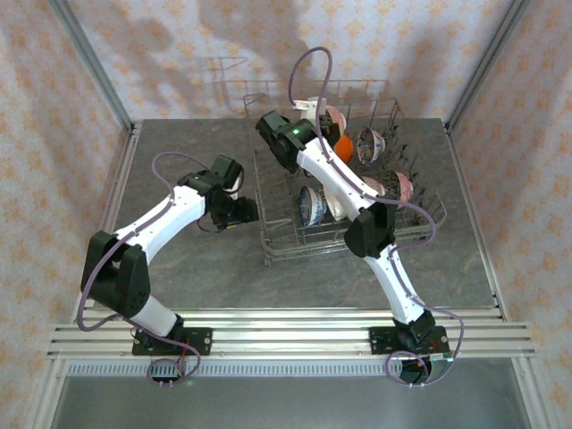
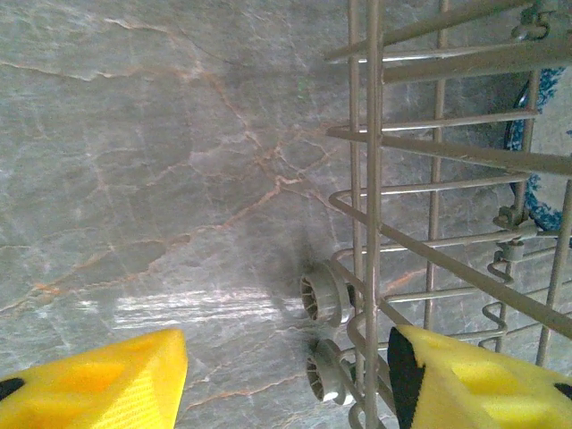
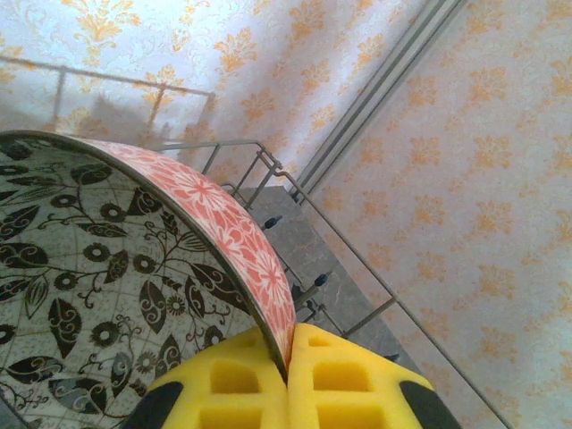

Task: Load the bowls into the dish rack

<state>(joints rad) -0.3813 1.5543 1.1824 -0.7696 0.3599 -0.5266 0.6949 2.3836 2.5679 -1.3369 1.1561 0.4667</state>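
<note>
Nearly there, we reckon: several bowls sit in the dish rack, our right fingers pinch the rim of one floral bowl, our left fingers stand apart, empty

Two white-shelled arms with black joints, thin purple cables alongside, black bases (green light on one joint), yellow gripper pads.
</note>
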